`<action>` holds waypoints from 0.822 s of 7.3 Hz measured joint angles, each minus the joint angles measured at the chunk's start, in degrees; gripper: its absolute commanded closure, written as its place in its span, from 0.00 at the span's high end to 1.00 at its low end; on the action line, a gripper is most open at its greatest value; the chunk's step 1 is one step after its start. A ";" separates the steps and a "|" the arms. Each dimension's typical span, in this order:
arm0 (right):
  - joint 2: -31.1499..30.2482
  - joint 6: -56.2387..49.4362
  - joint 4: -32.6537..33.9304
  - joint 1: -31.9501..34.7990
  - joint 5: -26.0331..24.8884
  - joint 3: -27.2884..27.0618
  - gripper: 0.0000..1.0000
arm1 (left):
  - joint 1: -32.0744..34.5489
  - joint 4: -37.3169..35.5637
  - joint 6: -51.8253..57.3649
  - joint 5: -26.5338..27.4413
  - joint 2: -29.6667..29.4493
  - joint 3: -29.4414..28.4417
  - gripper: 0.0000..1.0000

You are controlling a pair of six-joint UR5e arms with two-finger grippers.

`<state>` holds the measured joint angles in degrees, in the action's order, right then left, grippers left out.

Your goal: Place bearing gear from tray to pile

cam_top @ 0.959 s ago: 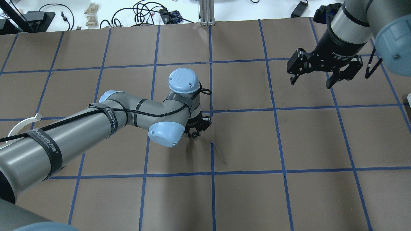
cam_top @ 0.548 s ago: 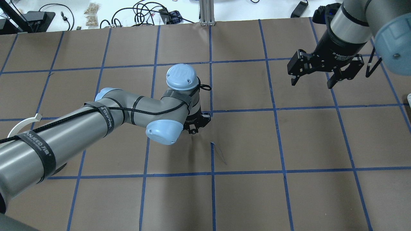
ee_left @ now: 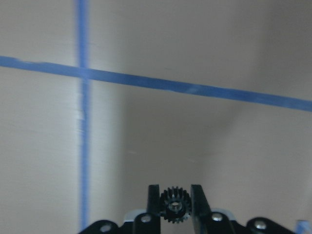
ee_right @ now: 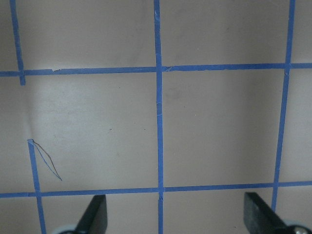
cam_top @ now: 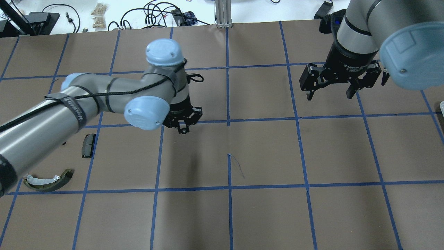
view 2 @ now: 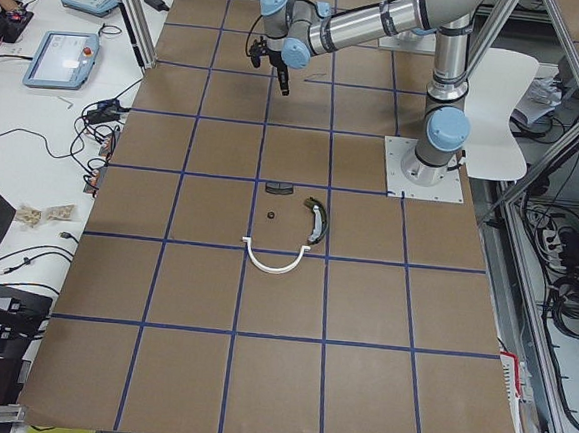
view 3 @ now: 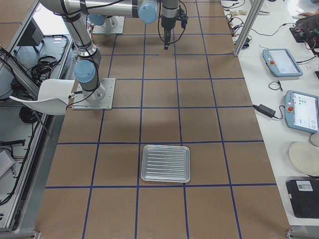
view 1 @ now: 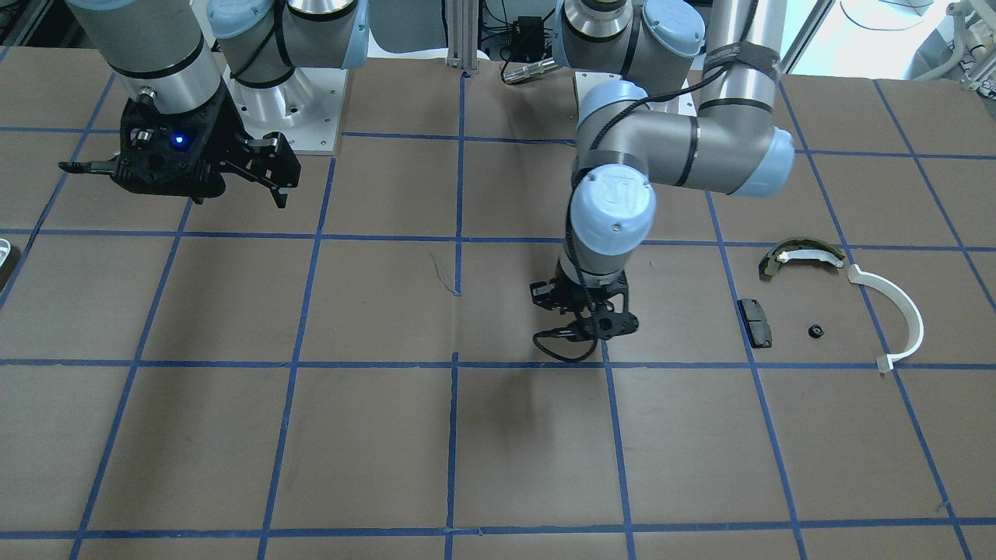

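Shifted leftward since the earlier frame, the left gripper now nears the pile at far left. Its fingers clamp the bearing gear above the table: pickup done, final transfer and release apparently outstanding. Right gripper: fingers apart, holding nothing.

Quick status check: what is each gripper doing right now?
Left gripper: closed, holding the bearing gear.
Right gripper: open, holding nothing.
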<state>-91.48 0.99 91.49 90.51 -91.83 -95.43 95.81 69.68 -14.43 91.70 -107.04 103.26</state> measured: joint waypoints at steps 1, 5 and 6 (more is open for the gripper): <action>-0.05 -1.07 -0.01 -0.05 0.25 0.20 1.00 | -5.29 1.35 6.83 0.81 0.92 0.27 0.00; -0.46 -2.75 -0.07 -1.19 3.09 0.24 1.00 | -27.63 -1.05 34.35 5.00 0.01 2.94 0.00; -0.58 -2.88 -0.07 -1.70 3.19 0.20 1.00 | -30.79 -3.75 38.49 6.36 -0.79 3.13 0.00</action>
<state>-92.06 -1.89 91.42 88.81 -88.64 -95.24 65.02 65.94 24.07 98.06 -107.83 106.39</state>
